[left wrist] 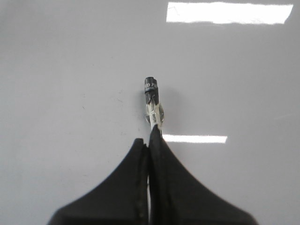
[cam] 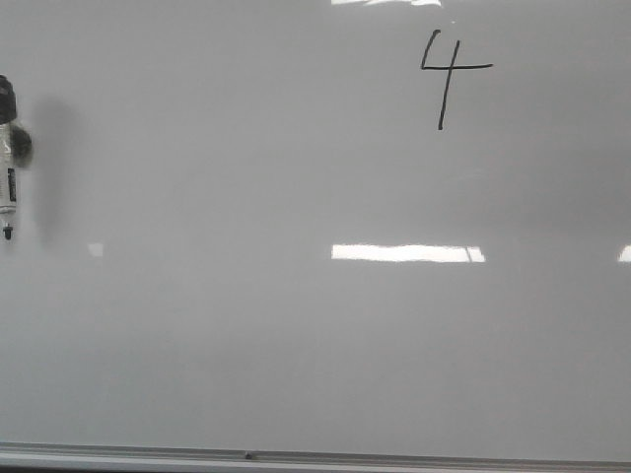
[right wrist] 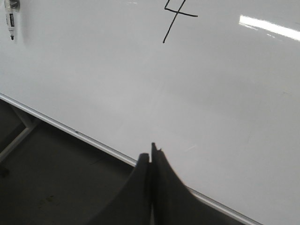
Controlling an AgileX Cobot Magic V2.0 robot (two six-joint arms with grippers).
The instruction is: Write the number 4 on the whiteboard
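Whiteboard (cam: 296, 335) fills nearly all of the front view, glossy pale grey, silver frame edge along the bottom, bright glare streaks across the middle and at the top. Number 4 (cam: 449, 74) drawn in thin black line at upper right of the board: open top, crossbar, long vertical stroke running down below the bar. Also seen in the right wrist view (right wrist: 176, 18), partly cut by the picture's edge.

Marker (cam: 8, 187) at the far left edge of the front view, upright, tip down, close to the board, soft shadow beside it. Well apart from the 4.

Left gripper (left wrist: 150, 140): jaws pressed together, nothing between them; the marker (left wrist: 152, 101) hangs on the board beyond the fingertips, black end up.

Right gripper (right wrist: 152, 152): jaws pressed together, nothing between them, near the board's lower frame. Marker (right wrist: 11, 18) visible far off in that view. Dark floor and a pale stand leg (right wrist: 18, 133) below the frame.
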